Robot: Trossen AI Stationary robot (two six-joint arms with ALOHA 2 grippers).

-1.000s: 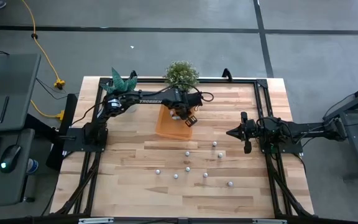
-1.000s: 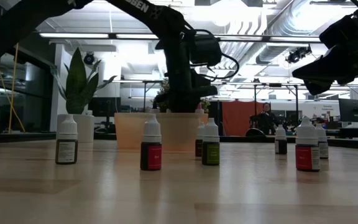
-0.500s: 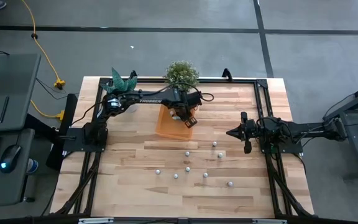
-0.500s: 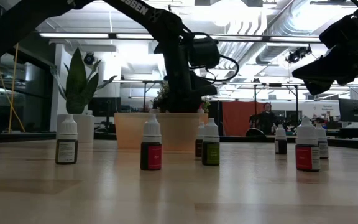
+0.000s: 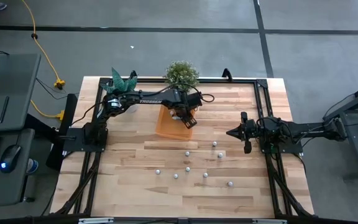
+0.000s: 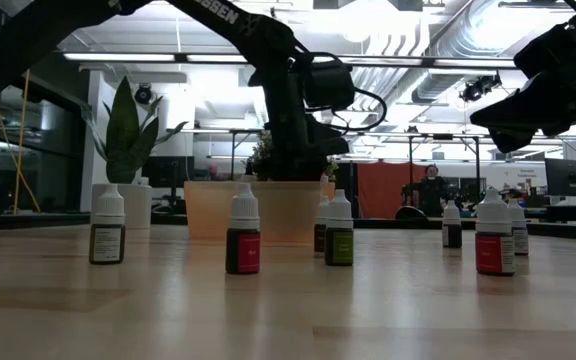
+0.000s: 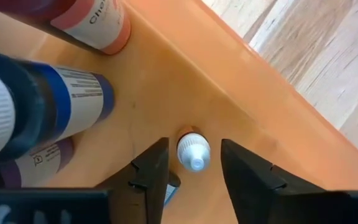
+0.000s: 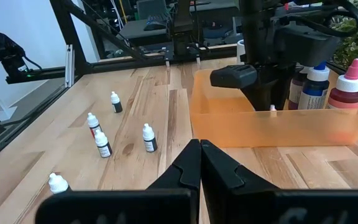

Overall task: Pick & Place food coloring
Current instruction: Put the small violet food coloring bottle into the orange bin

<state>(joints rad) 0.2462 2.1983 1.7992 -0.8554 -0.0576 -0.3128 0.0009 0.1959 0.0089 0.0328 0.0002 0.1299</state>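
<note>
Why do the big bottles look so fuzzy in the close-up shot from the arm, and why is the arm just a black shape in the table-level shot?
Left wrist view: the large bottles sit too near the lens and blur, while the tiny bottle between the left hand's fingers stays sharp. Low view: bright ceiling lights behind backlight the arm into a silhouette.

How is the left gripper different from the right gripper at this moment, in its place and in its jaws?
The left gripper is down inside the orange tray, while the right gripper waits over bare table beside the loose bottles. The left jaws stand apart, with a small white-capped bottle between them but not touching; the right jaws are pressed together on nothing. Both are dark two-finger grippers.
</note>
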